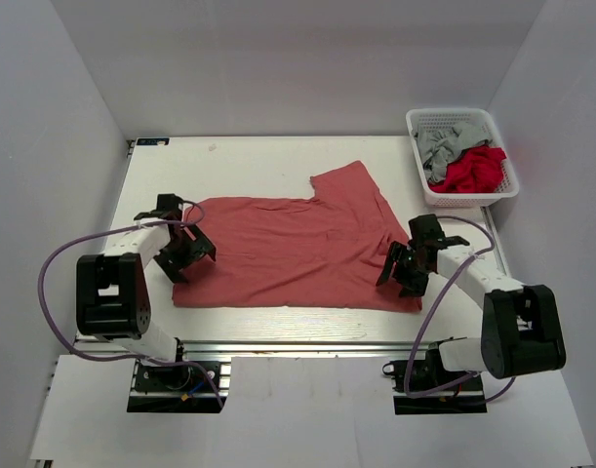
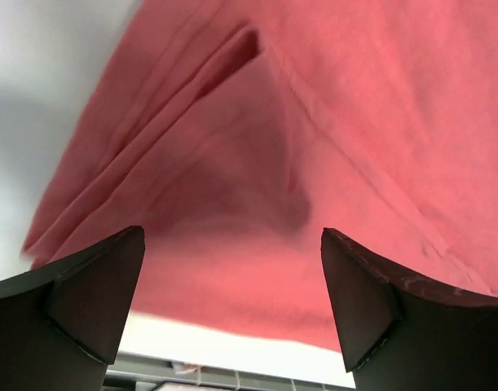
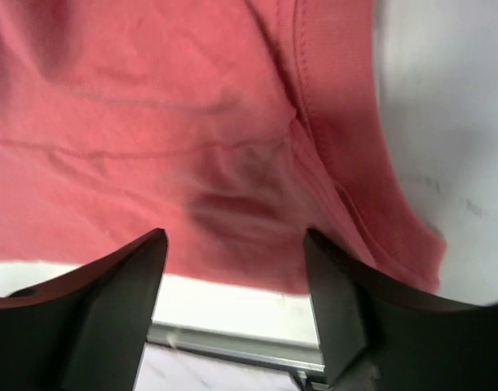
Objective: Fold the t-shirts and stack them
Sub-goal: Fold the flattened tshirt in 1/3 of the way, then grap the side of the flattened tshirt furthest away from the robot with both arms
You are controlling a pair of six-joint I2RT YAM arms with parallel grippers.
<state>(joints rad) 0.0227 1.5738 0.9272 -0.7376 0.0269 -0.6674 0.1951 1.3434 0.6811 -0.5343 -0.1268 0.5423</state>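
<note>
A muted salmon-red t-shirt (image 1: 298, 249) lies spread flat on the white table, one sleeve reaching toward the back. My left gripper (image 1: 185, 255) is open and empty over the shirt's left edge; the cloth (image 2: 314, 147) fills its wrist view, with folds at the left. My right gripper (image 1: 403, 270) is open and empty over the shirt's right near corner; the cloth (image 3: 151, 122) and its hem show in the right wrist view. A brighter red t-shirt (image 1: 473, 171) and a grey t-shirt (image 1: 442, 141) lie crumpled in the basket.
A white plastic mesh basket (image 1: 421, 180) stands at the table's back right corner. The table's near edge with a metal rail (image 1: 278, 346) runs just in front of the shirt. White walls close in the left, back and right sides.
</note>
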